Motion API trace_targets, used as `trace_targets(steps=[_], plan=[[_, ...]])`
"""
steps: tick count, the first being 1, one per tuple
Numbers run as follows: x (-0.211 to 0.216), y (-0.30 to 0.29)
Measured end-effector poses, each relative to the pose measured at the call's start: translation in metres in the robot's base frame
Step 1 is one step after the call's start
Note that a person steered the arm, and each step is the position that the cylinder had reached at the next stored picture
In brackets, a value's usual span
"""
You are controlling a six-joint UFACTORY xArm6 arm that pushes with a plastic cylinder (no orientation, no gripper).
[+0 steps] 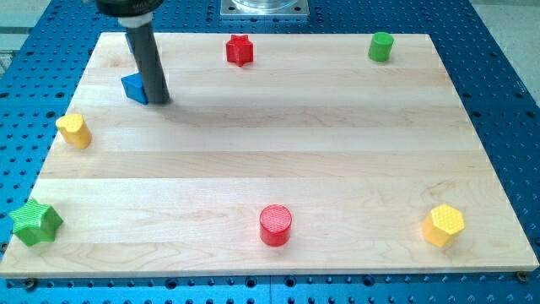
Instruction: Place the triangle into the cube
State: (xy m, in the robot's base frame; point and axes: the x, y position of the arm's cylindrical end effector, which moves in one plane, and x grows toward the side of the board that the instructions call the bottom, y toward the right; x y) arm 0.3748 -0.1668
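Eight small coloured blocks sit on a pale wooden board (278, 160) that lies on a blue perforated table (506, 76). At the near left corner a green star-shaped block (35, 223) hangs slightly over the board's edge. Farther up the left edge stands a yellow block (74, 131), roughly cylindrical, its exact shape hard to make out. Toward the far left lies a blue block (134, 88), which looks like the triangle, partly hidden behind the dark rod; the rod's lower end, the tip (159, 102), rests just right of this blue block and appears to touch its right side. The arm carries no pincer, so there is no opening or grasp to report. At the far edge, left of centre, sits a red star-shaped block (240, 50). Near the front edge at about the middle stands a red cylinder (275, 225), well apart from everything else. At the far right is a green cylinder (380, 46), and at the near right corner a yellow hexagonal block (444, 224). No block can be clearly identified as a cube.
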Motion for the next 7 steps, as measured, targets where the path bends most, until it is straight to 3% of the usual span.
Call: trace_targets(steps=[1,2,4,5,7], plan=[[0.009,-0.045],[-0.043,-0.027],[-0.039,0.001],[-0.074,-0.007],[-0.029,-0.035]])
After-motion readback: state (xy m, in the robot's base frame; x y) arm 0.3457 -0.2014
